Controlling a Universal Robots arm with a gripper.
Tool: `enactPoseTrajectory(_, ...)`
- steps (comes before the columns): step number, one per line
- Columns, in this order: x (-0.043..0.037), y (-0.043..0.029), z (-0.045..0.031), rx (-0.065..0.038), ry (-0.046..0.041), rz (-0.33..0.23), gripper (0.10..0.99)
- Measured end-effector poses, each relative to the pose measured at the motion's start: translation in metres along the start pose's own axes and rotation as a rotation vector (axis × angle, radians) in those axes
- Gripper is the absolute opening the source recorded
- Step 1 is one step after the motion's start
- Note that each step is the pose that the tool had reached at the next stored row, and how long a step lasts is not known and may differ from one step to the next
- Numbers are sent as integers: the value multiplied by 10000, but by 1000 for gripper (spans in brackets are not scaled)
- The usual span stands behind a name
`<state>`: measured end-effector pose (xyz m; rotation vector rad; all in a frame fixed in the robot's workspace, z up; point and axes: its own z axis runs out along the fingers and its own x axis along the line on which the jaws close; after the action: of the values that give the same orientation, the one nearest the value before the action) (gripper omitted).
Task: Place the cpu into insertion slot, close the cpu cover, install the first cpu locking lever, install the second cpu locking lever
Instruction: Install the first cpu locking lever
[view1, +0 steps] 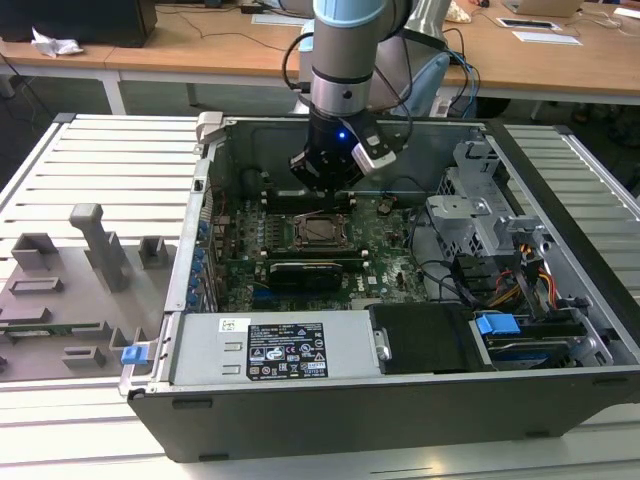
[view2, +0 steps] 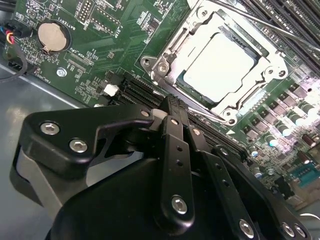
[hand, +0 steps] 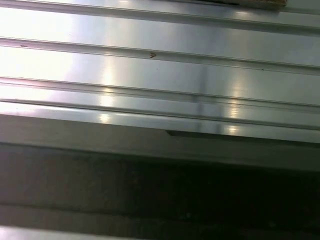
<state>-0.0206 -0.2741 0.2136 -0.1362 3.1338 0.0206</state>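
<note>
Black linkage of the pincer (view2: 172, 112) fills the near part of the second wrist view, its fingers pressed together with nothing between them, so I read it as closed and empty. Just beyond its tip lies the green motherboard (view2: 110, 45), with a round coin battery (view2: 52, 36) off to one side. On that board I see the insertion slot (view2: 220, 65), and the cpu (view2: 217, 67) sits flat inside it, pale silver top facing up. The cpu cover (view2: 272, 60) looks to be lying down over the chip's edges, though from this angle I cannot say whether it is fully seated. A thin locking lever (view2: 260, 22) runs along one side of the socket.

From the exterior view, the arm hangs over the open computer case (view1: 200, 300) on the slatted counter (view1: 100, 170), the pincer (view1: 318, 188) hovering just above the socket (view1: 322, 230).

Ribbed bright metal shows in the first wrist view.
</note>
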Motion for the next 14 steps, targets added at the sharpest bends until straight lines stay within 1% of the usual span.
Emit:
enactPoseTrajectory(3, -1, 0, 21, 19, 2, -1, 106)
enactPoseTrajectory(7, -6, 0, 56, 102, 9, -1, 106)
enactPoseTrajectory(11, -7, 1, 78, 153, 13, -2, 106)
enactPoseTrajectory(14, -7, 1, 84, 171, 16, -1, 106)
